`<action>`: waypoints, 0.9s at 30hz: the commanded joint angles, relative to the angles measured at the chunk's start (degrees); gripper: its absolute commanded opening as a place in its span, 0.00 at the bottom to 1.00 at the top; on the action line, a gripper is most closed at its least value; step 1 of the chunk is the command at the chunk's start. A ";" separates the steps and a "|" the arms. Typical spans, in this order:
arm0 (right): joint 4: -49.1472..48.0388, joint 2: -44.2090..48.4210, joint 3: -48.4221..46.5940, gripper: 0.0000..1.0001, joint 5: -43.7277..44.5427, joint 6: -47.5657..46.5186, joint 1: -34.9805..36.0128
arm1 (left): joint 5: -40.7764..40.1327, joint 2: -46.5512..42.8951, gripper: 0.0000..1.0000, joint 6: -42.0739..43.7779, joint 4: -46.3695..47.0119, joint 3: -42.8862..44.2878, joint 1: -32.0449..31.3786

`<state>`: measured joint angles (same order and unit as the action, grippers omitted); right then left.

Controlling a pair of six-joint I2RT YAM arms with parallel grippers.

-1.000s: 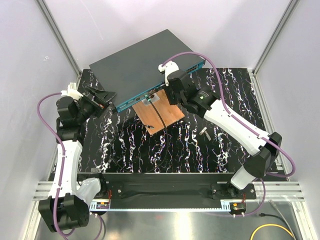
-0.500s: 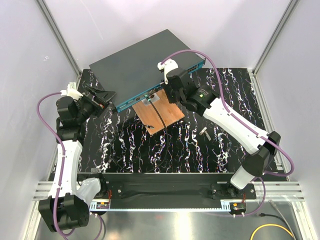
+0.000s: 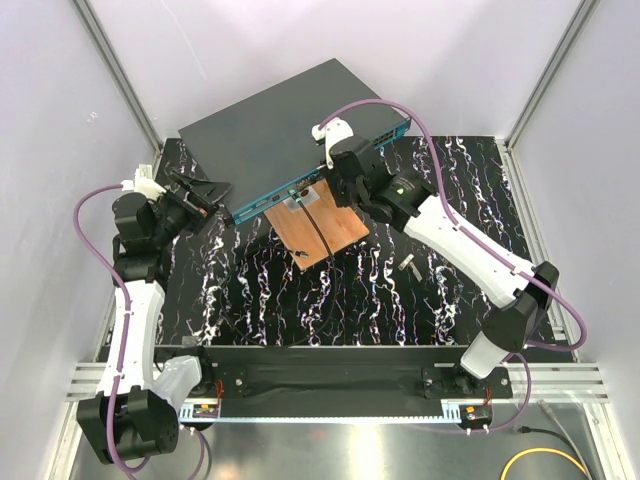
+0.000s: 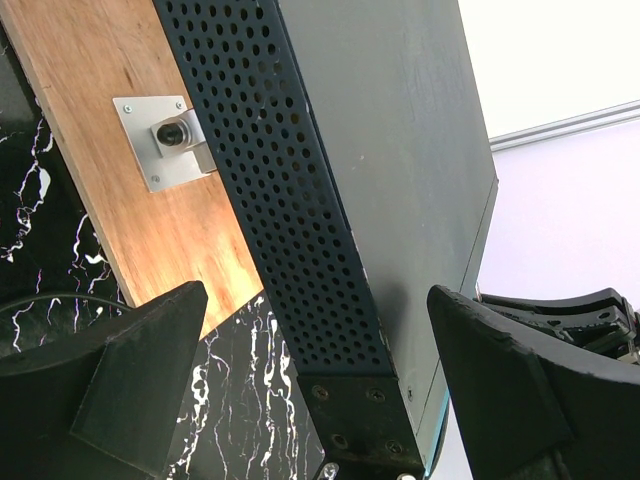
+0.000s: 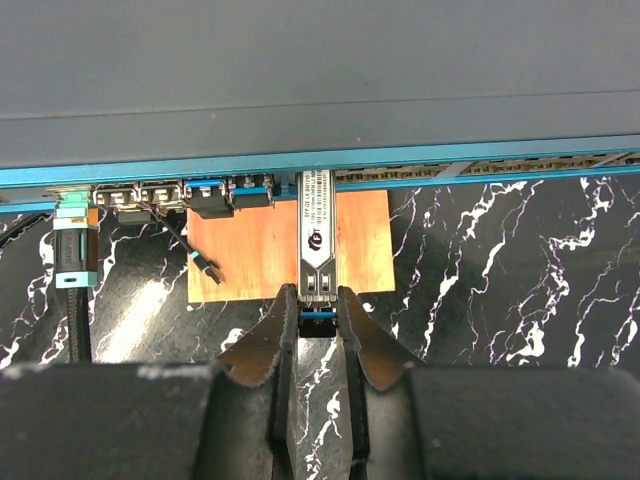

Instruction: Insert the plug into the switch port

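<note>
The plug [image 5: 316,235] is held by its back end in the right gripper [image 5: 317,300]. The fingers are shut nearly all the way on it, one on each side. It is pointed straight at the blue front of the switch [image 5: 300,80], so that it can be pushed in without being bent. Its tip is seen right at a port; how deep it is in cannot be told.

The left gripper [image 4: 315,300] is opened as wide as can be, and nothing is held in it. Its fingers are placed on either side of a corner of the switch, apart from it, maybe so the box can be kept from sliding when pushed.

The switch is set slanted well above a black table [image 3: 380,290] with white streaks. A brown board [image 3: 322,228] is laid at its front. White walls [image 3: 250,40] are seen all around.
</note>
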<state>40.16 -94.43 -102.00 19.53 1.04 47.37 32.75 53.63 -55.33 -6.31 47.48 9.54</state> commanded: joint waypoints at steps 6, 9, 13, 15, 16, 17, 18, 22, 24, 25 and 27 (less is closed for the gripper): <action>-3.86 0.04 -2.86 0.00 1.30 -0.77 2.02 | -0.14 -1.33 0.99 -0.13 3.67 -0.11 -0.14; -4.30 0.13 -2.95 0.00 2.00 -0.77 2.02 | -0.15 -1.42 0.99 -0.04 3.67 -0.29 -0.22; -5.00 -0.31 -4.09 0.00 3.49 -2.88 2.11 | -0.32 -1.42 0.99 -0.30 3.84 -0.46 -0.14; -5.18 -0.40 -4.70 0.00 4.02 -3.41 2.02 | -0.06 -1.42 0.99 -0.22 3.84 -0.64 -0.22; -5.18 -0.49 -4.70 0.00 4.03 -3.50 2.11 | -0.06 -1.59 0.99 -0.30 3.76 -0.73 -0.22; -5.01 -0.66 -4.96 0.00 4.03 -3.41 2.11 | -0.14 -1.68 0.99 -0.30 3.76 -0.73 -0.22; -4.92 -0.66 -4.88 0.00 4.11 -3.50 2.11 | -0.15 -1.68 0.99 -0.30 3.84 -0.81 -0.22; -5.36 -1.37 -4.79 0.00 4.55 -3.50 2.11 | -0.06 -1.68 0.99 -0.13 3.84 -0.99 -0.22; -5.62 -1.72 -4.70 0.00 4.29 -3.50 2.11 | -0.15 -1.68 0.99 -0.13 3.76 -0.90 -0.22; -5.80 -2.33 -4.79 0.00 4.55 -3.59 2.11 | -0.23 -1.77 0.99 -0.13 3.76 -0.82 -0.22; -5.97 -3.03 -5.05 0.00 4.55 -3.50 1.93 | -0.14 -1.51 0.99 -0.22 3.76 -0.55 -0.22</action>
<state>38.83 -96.23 -103.94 23.33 -1.96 48.53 32.75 53.17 -55.53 -5.91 46.46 9.50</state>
